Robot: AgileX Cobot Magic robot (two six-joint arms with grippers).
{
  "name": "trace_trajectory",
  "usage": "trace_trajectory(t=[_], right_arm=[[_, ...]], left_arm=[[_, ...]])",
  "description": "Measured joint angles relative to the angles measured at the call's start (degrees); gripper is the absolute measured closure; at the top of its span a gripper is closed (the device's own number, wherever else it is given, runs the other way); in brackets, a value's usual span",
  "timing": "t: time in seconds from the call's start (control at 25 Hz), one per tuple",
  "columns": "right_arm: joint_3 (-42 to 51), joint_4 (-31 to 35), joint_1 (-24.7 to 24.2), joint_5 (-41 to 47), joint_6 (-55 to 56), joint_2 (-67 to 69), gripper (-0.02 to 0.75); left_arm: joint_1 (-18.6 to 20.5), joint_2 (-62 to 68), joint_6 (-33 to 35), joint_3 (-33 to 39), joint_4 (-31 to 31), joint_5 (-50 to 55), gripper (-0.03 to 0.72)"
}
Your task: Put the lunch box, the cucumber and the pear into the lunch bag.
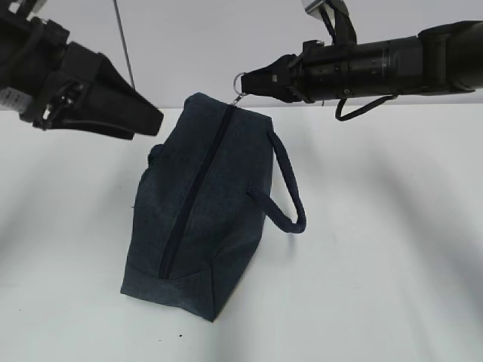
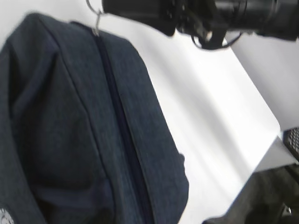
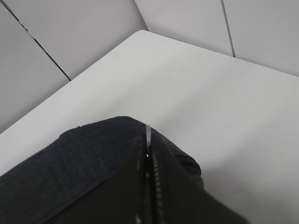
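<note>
The dark navy lunch bag (image 1: 226, 188) lies on the white table (image 1: 377, 264) with its top zipper (image 1: 192, 197) shut along its length. My right gripper (image 1: 252, 83) is shut on the metal ring pull (image 1: 238, 81) at the bag's far end. The ring shows edge-on between its dark fingers in the right wrist view (image 3: 147, 135). My left gripper (image 1: 153, 121) hangs just above the bag's left side and is open and empty. The left wrist view shows the bag (image 2: 70, 116) and my right gripper, not the left jaws. The lunch box, cucumber and pear are out of view.
The bag's rope-like loop handle (image 1: 290, 197) lies out to the right of the bag. A thin wall seam shows behind the table. The table's far corner (image 3: 142, 33) meets grey wall panels.
</note>
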Motion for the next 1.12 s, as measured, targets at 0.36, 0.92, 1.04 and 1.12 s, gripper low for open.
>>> trace_trajectory(t=[0.36, 0.92, 1.04, 1.12], right_arm=[[0.00, 0.13, 0.00, 0.12, 0.16, 0.00, 0.732], [0.00, 0.13, 0.00, 0.21, 0.23, 0.00, 0.732], [0.00, 0.13, 0.00, 0.21, 0.23, 0.00, 0.732], [0.00, 0.13, 0.00, 0.21, 0.23, 0.00, 0.732]], left_arm=[[0.21, 2.21, 0.06, -0.12, -6.37, -16.74, 0.334], [0.08, 12.76, 17.07, -2.34, -22.92, -19.80, 0.334], [-1.10, 15.48, 17.25, -5.46, -21.76, -20.20, 0.334], [-2.10, 17.39, 17.26, -7.54, -19.74, -20.20, 0.334]])
